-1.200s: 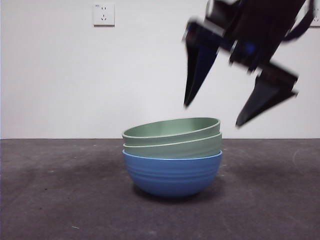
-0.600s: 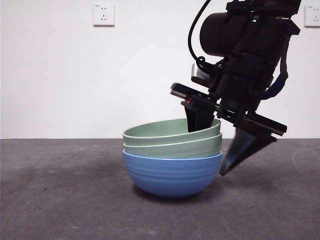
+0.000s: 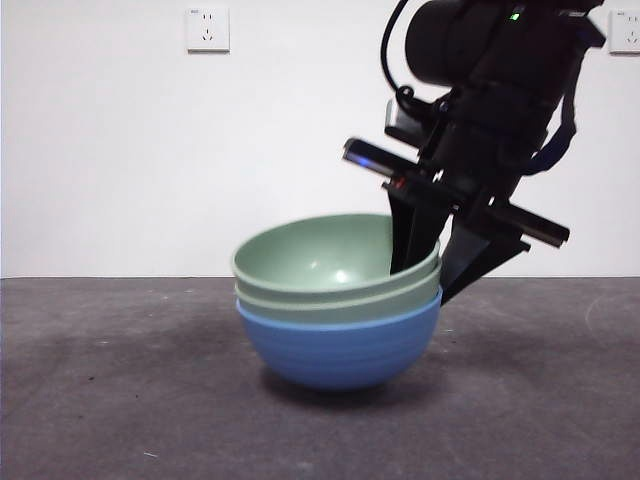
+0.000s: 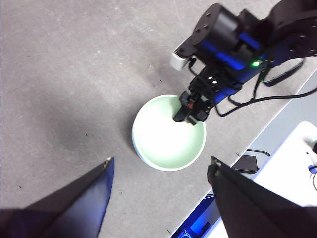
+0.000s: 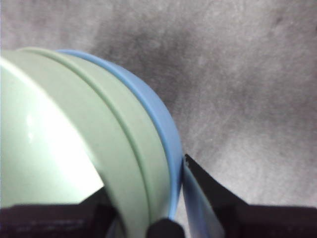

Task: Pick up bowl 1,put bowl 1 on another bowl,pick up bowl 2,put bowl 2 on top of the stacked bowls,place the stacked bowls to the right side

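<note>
On the dark grey table (image 3: 120, 400) before a white wall (image 3: 120, 150), right fingers (image 3: 440, 262) clamping the tilted stacked bowls (image 3: 338, 330); left fingers (image 4: 158, 198) wide.

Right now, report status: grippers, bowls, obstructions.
Right gripper clamped on the stacked bowls, one jaw inside the rim, one outside. Stack tilted, one side lifting off the table. Left gripper open, high above, waiting. Nothing seen in the way.
</note>
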Tool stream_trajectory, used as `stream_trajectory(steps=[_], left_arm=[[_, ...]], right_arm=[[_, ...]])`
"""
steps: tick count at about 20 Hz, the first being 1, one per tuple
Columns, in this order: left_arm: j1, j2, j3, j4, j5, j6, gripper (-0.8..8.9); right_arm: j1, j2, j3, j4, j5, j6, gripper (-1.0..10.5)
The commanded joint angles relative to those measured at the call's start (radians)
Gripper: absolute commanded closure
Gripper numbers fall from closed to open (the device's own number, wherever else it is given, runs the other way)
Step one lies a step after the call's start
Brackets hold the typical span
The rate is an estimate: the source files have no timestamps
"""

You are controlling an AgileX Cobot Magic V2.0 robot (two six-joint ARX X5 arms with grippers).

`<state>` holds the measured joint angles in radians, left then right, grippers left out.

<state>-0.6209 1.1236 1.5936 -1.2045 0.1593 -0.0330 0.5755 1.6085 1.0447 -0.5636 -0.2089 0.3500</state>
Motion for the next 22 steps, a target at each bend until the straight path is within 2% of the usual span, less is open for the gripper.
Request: stream_trajectory(steps=[1, 9, 12, 16, 22], left_arm=[[0.0, -0.002, -0.002, -0.002, -0.001, 0.019, 4.91], [0.0, -0.001, -0.002, -0.002, -0.001, 0.019, 4.91], [0.0, -0.001, -0.002, 0.0, -0.001, 0.019, 4.91], [0.0, -0.001, -0.002, 0.011, -0.001, 0.018, 4.91], [0.0, -0.001, -0.002, 0.013, -0.001, 0.018, 4.91]], right_arm=[[-0.05, -0.042, 0.003, 0.028, 0.001, -0.013, 9.6], [-0.376, -0.045, 0.038, 0.089, 0.0, -0.043, 9.6], [-0.468, -0.031, 0.038, 0.11, -0.001, -0.053, 9.6], [-0.523, 0.027, 0.038, 0.113, -0.003, -0.064, 9.6], [-0.522, 0.111, 0.038, 0.105, -0.003, -0.083, 9.6]])
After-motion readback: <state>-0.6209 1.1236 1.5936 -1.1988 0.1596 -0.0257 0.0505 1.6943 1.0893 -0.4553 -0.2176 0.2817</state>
